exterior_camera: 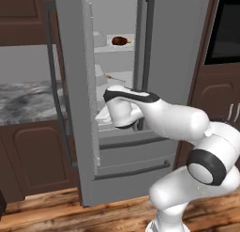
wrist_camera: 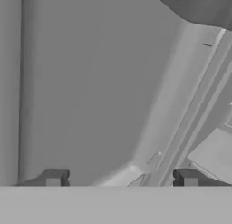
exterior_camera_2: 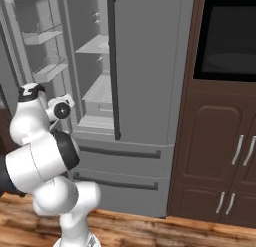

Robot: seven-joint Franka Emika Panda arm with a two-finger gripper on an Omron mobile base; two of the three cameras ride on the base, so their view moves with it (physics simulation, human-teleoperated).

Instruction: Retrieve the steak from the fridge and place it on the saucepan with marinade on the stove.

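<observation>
The steak (exterior_camera: pixel 120 40), a small dark reddish-brown lump, lies on an upper shelf inside the grey fridge (exterior_camera: pixel 178 48), whose left door (exterior_camera: pixel 70 85) stands open. My arm is still in front of the fridge opening, well below the steak. In the hand view my gripper (wrist_camera: pixel 120 178) is open. Its dark fingertips (wrist_camera: pixel 53 178) stand wide apart with nothing between them, facing grey fridge walls and a shelf edge. The fridge (exterior_camera_2: pixel 145 66) also appears from the right side, its open door (exterior_camera_2: pixel 40 36) carrying bins. The saucepan, marinade and stove are out of view.
A marble counter (exterior_camera: pixel 23 102) over brown cabinets lies left of the open door. Dark brown cabinets (exterior_camera_2: pixel 220 141) and a black oven window (exterior_camera_2: pixel 230 36) stand right of the fridge. A thin small item (exterior_camera: pixel 115 78) rests on the middle shelf. The shut right door's handle (exterior_camera: pixel 149 38) runs beside the opening.
</observation>
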